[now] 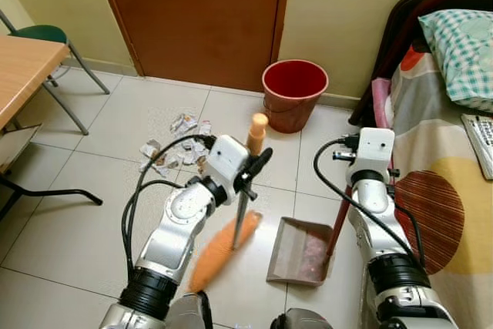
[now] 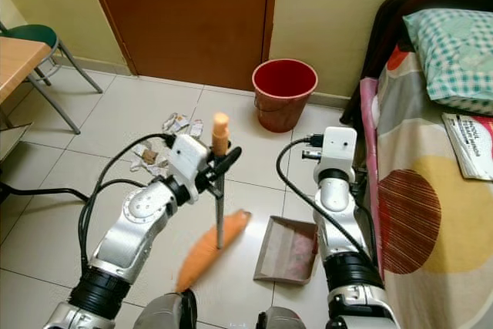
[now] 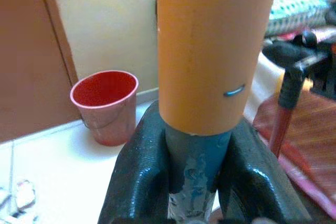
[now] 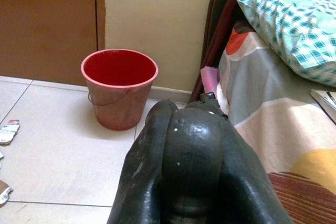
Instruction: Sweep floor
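Observation:
My left gripper [image 1: 258, 166] is shut on the grey shaft of a broom, just below its orange grip [image 1: 257, 132]. In the left wrist view the fingers [image 3: 139, 177] clamp that shaft [image 3: 195, 163]. The blurred orange broom head [image 1: 219, 252] rests on the tiles beside a brown dustpan [image 1: 299, 252]. My right gripper [image 4: 191, 116] is shut on the black top of the dustpan's red handle [image 1: 337, 229], which stands upright. A pile of paper scraps [image 1: 176, 148] lies on the floor beyond the broom.
A red bucket [image 1: 295, 94] stands against the wall by the brown door [image 1: 192, 13]. A bed [image 1: 439, 190] with a checked pillow [image 1: 466, 52] lines the right side. A wooden table [image 1: 23, 67] and a green chair [image 1: 46, 36] stand at the left.

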